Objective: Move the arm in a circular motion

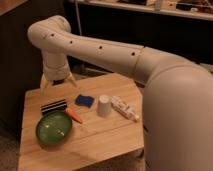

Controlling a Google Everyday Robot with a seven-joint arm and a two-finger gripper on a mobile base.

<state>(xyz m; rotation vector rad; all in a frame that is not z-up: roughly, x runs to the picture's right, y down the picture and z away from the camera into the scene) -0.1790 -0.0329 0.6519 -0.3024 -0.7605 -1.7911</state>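
The arm [110, 52] is a thick cream-white jointed limb with small dark holes. It reaches from the lower right across the view to a bend at the upper left, then drops down. Its pale two-fingered gripper [57, 83] hangs over the back left corner of the wooden table [100, 140]. The two fingers [71, 80] stand spread apart with nothing between them. The gripper is behind a black striped block [53, 106] and touches none of the objects.
On the table lie a green bowl [54, 128], an orange carrot-like piece [75, 116], a blue sponge [84, 101], an upturned white cup [104, 106] and a white tube [125, 109]. Dark furniture stands behind, and the floor shows at the lower left.
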